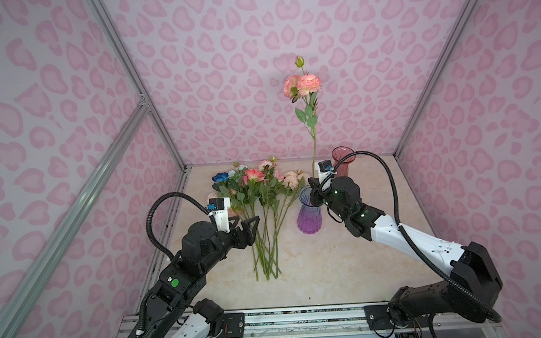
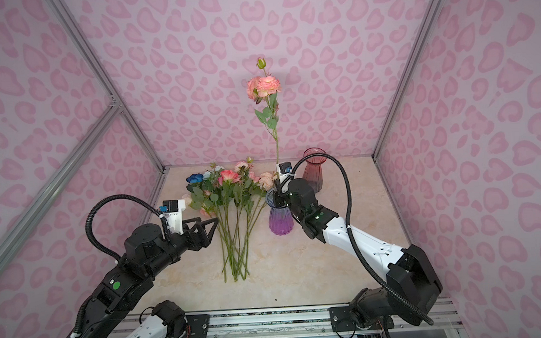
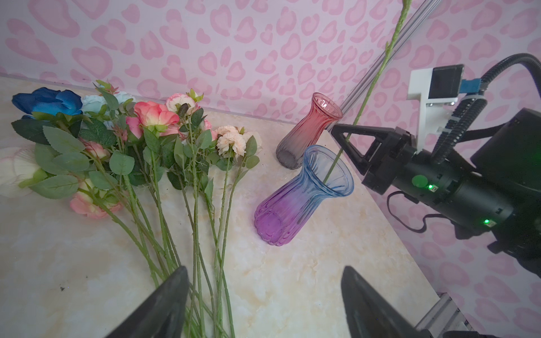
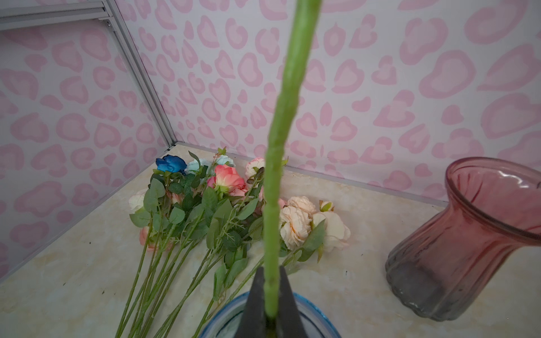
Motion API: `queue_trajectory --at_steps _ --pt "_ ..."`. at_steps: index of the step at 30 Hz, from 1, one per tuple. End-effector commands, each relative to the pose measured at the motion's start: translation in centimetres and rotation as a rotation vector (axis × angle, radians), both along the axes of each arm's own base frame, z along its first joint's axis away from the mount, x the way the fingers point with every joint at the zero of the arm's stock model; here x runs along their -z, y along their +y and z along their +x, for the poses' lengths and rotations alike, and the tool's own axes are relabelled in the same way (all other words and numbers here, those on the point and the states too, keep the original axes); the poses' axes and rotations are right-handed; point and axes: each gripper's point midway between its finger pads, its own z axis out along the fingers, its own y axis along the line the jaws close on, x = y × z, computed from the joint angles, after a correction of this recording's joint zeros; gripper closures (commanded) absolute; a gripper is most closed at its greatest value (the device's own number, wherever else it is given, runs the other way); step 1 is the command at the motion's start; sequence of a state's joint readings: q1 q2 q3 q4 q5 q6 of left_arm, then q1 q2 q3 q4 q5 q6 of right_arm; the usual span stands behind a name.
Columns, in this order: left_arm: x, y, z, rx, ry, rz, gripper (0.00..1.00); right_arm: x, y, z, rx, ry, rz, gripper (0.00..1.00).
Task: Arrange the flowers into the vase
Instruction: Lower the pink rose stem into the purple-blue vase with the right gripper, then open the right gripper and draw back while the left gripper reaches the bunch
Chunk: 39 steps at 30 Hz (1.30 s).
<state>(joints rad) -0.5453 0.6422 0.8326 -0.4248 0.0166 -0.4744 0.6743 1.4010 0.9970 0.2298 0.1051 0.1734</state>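
One pink flower, clamped in the right claw, stands in the blue-purple vase; left claw spread apart.

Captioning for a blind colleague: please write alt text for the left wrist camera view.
The right gripper holds a long green stem upright, its lower end inside a blue-to-purple vase. A red-to-grey vase stands empty nearby, and a bunch of flowers lies on the marble-look table. The left gripper is open, nearest the camera.
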Motion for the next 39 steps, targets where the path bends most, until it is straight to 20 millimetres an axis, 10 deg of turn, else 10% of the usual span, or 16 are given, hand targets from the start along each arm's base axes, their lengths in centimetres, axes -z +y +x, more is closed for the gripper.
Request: queue_trajectory --at_steps 1,18,39 --pt "-0.3 -0.1 0.4 -0.004 -0.014 -0.008 0.17 -0.5 0.3 0.3 0.014 -0.025 0.061 0.99" --pt "0.3 0.1 0.2 -0.016 0.000 -0.026 0.17 3.5 0.6 -1.2 0.013 0.081 0.020 0.82" --pt "1.9 -0.6 2.4 -0.051 0.051 0.013 0.20 -1.5 -0.8 -4.3 0.009 0.056 0.063 0.75"
